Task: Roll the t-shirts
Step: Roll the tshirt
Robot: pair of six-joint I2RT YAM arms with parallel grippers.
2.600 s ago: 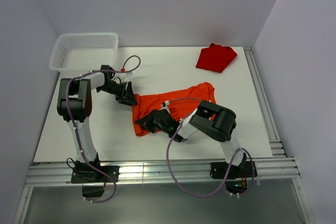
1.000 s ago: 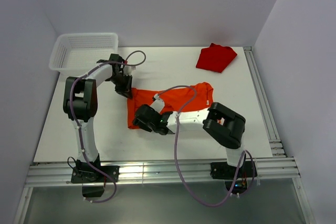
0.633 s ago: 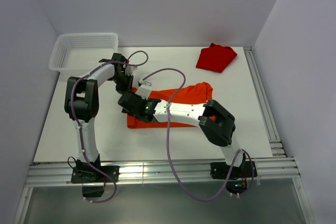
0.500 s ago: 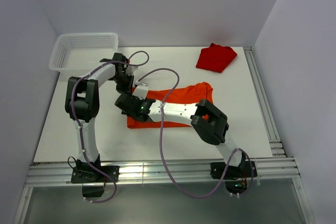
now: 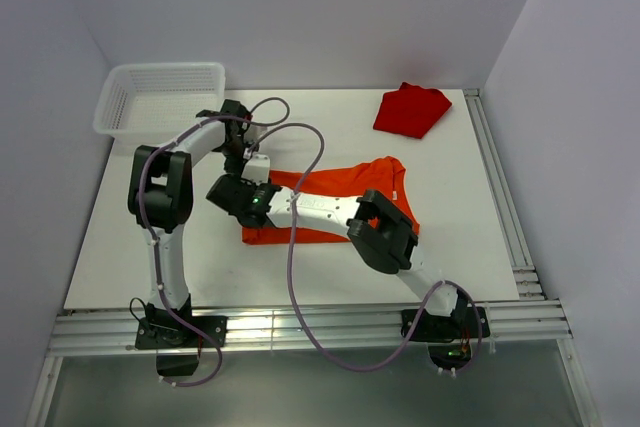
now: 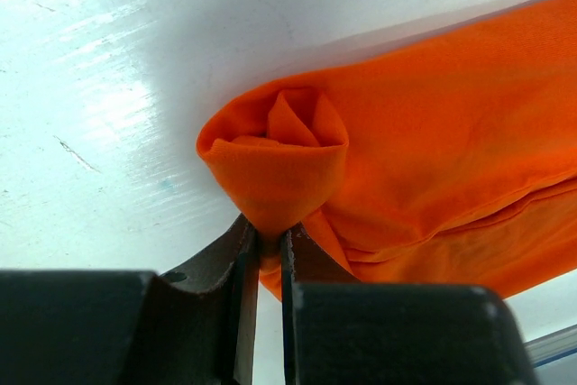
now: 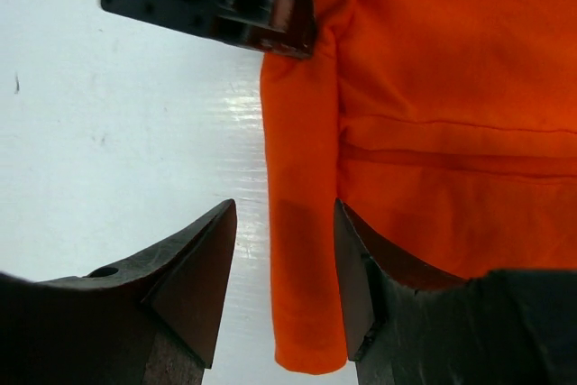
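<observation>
The left tool [image 6: 266, 245] pinches the orange tee [image 6: 433, 123] at its rolled end. The right tool [image 7: 284, 221], spread astride the roll, should grip squarely.

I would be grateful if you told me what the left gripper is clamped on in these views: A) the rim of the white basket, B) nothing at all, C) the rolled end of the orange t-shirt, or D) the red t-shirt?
C: the left wrist view shows the left gripper pinching the rolled end of the orange t-shirt, while the red t-shirt and the white basket lie away from it.
</observation>
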